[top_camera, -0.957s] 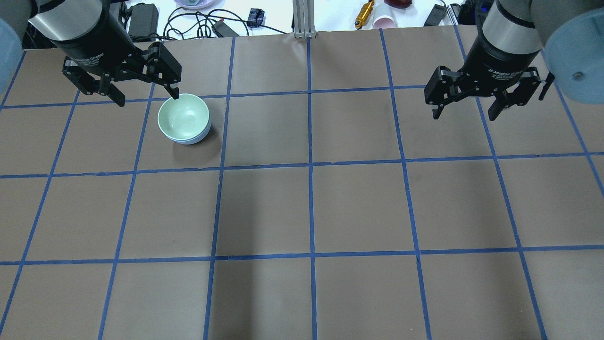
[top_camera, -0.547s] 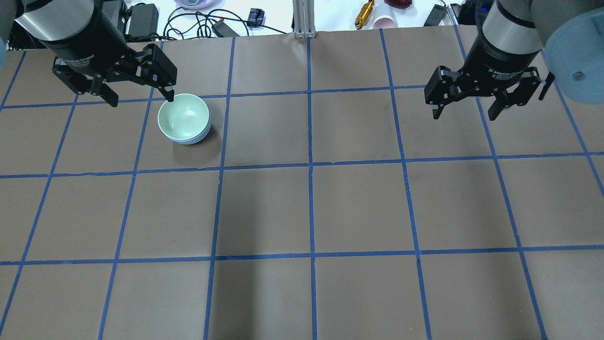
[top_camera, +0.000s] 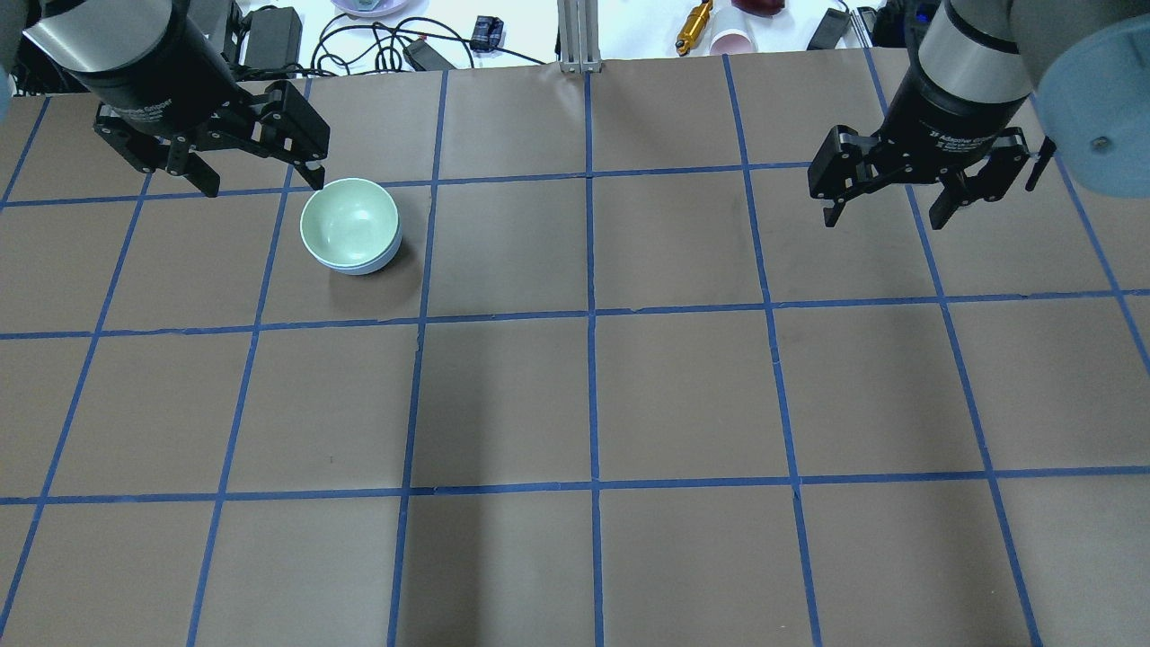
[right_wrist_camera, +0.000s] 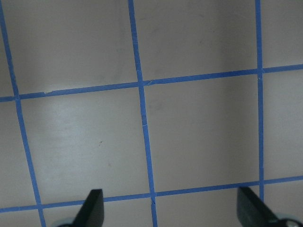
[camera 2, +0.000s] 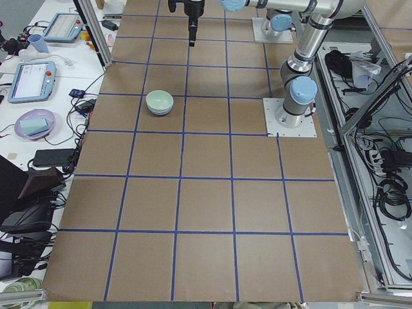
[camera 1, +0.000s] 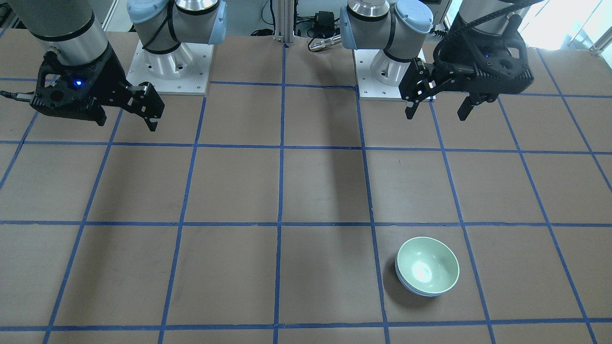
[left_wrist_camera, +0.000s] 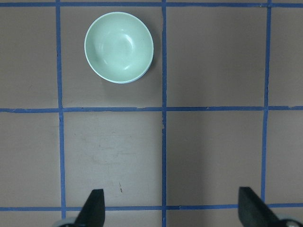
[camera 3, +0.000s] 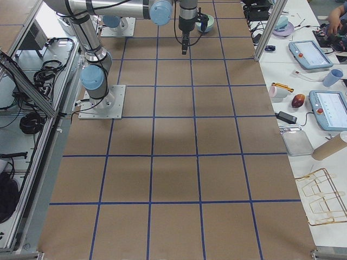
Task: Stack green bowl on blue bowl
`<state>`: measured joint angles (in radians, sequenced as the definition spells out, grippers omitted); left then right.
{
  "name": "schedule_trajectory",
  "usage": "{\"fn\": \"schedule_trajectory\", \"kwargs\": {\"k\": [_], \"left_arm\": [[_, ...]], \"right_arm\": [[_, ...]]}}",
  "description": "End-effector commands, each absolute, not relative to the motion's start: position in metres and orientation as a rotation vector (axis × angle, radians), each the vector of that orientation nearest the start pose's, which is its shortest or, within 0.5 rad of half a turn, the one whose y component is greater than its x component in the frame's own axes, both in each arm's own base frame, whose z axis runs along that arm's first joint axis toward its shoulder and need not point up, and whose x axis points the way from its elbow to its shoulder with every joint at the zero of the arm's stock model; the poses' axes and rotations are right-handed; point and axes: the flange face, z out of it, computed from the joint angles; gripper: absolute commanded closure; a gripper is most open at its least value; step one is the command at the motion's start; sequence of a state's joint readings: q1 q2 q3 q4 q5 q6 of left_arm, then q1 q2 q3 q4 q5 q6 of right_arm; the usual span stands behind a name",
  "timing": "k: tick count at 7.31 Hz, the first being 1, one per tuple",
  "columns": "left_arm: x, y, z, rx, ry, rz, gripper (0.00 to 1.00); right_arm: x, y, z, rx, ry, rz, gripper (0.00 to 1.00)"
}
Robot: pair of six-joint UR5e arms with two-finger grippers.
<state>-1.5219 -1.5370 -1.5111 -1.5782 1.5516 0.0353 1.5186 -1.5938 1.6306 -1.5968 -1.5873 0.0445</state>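
Observation:
The pale green bowl (top_camera: 350, 223) sits nested inside the light blue bowl (top_camera: 367, 268), of which only a thin rim shows under it. The pair stands on the brown gridded table at the far left; it also shows in the front view (camera 1: 427, 271) and the left wrist view (left_wrist_camera: 119, 46). My left gripper (top_camera: 262, 184) is open and empty, raised above the table just left of and behind the bowls, not touching them. My right gripper (top_camera: 885, 220) is open and empty, hovering over bare table at the far right.
Beyond the table's far edge lie cables and power adapters (top_camera: 269, 36), a metal post (top_camera: 579, 36), a pink cup (top_camera: 732, 40) and a yellow tool (top_camera: 694, 27). The two arm bases (camera 1: 167, 62) stand at the robot's side of the table.
My left gripper has barely moved and is still open. The bowls and the right arm have not moved.

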Motion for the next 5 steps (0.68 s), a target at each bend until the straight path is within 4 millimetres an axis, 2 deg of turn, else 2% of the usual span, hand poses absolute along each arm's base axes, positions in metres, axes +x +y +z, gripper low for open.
{"fn": "schedule_trajectory", "kwargs": {"k": [1, 5], "left_arm": [[-0.1112, -0.4898, 0.5329, -0.025, 3.154, -0.132, 0.0], [-0.1114, -0.4874, 0.5357, -0.025, 3.153, -0.139, 0.0]], "right_arm": [[0.1064, -0.487, 0.4723, 0.152, 3.155, 0.017, 0.0], [0.1064, -0.487, 0.4723, 0.152, 3.155, 0.017, 0.0]]}}
